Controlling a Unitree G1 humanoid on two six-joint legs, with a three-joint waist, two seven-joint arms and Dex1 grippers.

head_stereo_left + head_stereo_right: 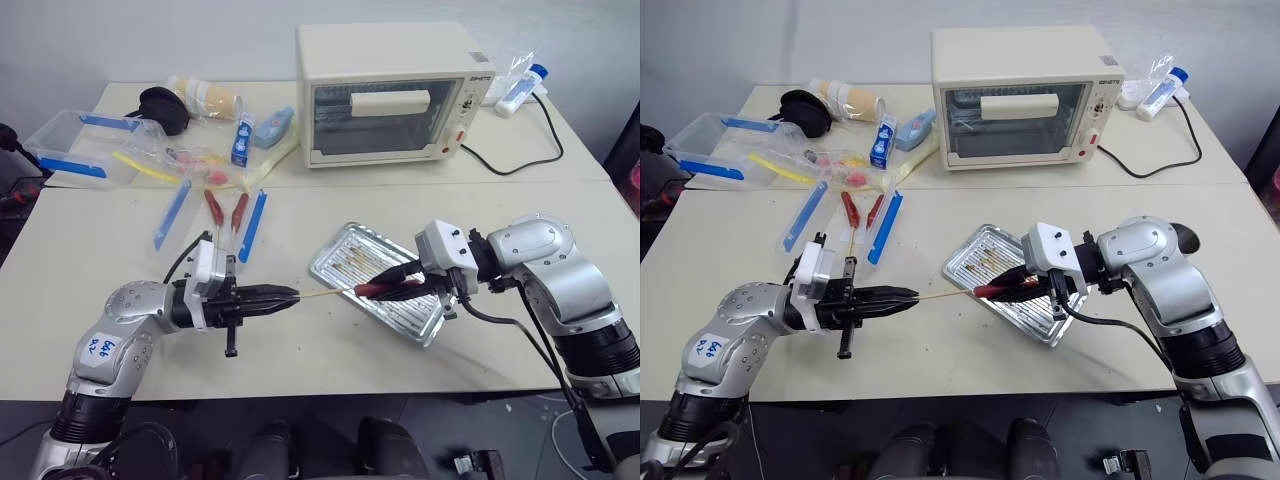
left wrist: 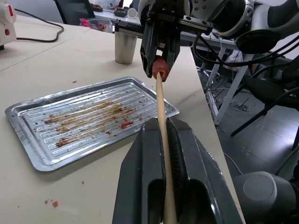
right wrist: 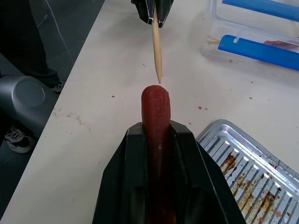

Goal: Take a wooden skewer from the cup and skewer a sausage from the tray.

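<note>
Across the lower middle of the left eye view, the left pincer (image 1: pixel 285 296) is clamped on the wooden skewer (image 1: pixel 322 293), which runs level toward the right. Its tip meets the end of the sausage (image 1: pixel 385 288), gripped lengthwise by the right pincer (image 1: pixel 400 284) over the near edge of the tray (image 1: pixel 345 250) at frame centre. A toaster oven (image 1: pixel 385 92) stands at upper centre on the desk (image 1: pixel 300 340), and two red sausages on sticks (image 1: pixel 226 212) lie left of centre.

Low in the left wrist view, the black fingers (image 2: pixel 140 186) pinch the skewer, which rises up the middle to the sausage end at upper centre. The greasy tray lies left of centre, and the cup (image 2: pixel 126 45) stands upright beyond it at upper centre.

Centred in the right wrist view, the sausage juts up from the closed fingers (image 3: pixel 119 182). The skewer's point sits just above its tip; whether they touch cannot be told here. A tray corner shows at lower right.
</note>
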